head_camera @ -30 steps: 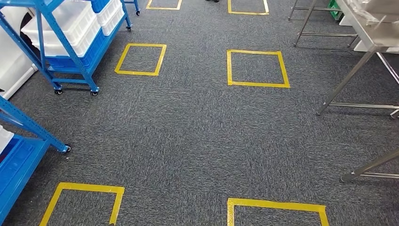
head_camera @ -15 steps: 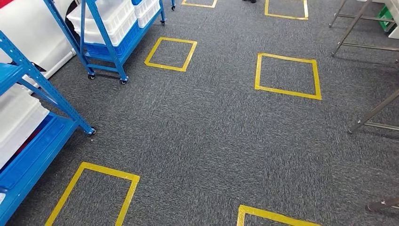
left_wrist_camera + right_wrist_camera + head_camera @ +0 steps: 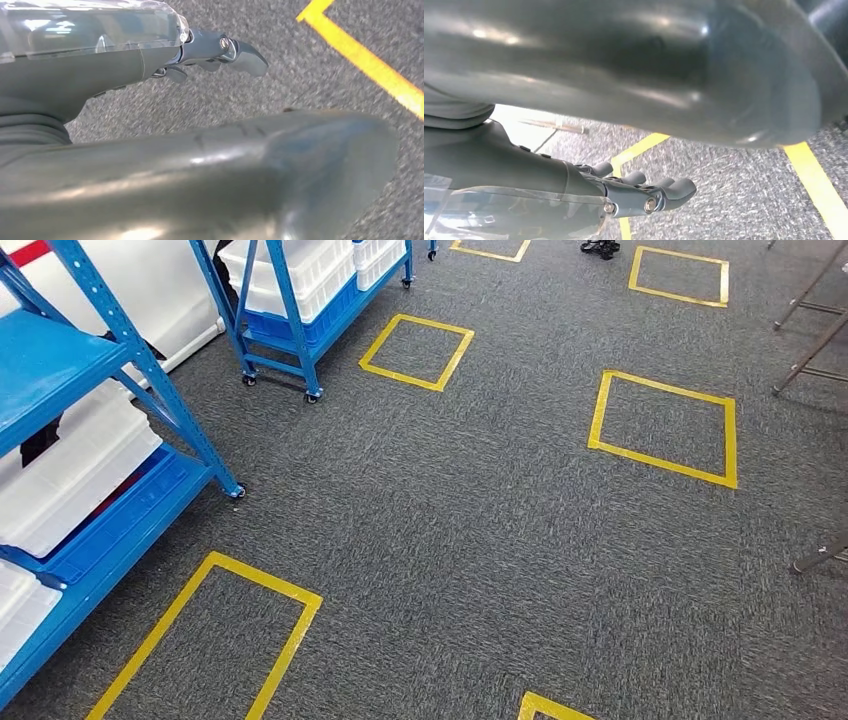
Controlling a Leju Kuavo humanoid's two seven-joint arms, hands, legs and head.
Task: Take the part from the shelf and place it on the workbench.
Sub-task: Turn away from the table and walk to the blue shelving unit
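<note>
I cannot make out the part itself; the nearest blue shelf (image 3: pixel 95 430) holds white bins (image 3: pixel 70 475), and a second blue shelf (image 3: pixel 300 300) stands farther off. My left hand (image 3: pixel 210 50) hangs over grey carpet (image 3: pixel 470 530), its fingers (image 3: pixel 247 56) stretched out straight, close together, holding nothing; a yellow tape line (image 3: pixel 365 60) runs just beyond the fingertips. My right hand (image 3: pixel 639 192) hangs the same way, fingers (image 3: pixel 676 190) extended side by side and empty, with yellow tape (image 3: pixel 639 147) on the carpet past them.
</note>
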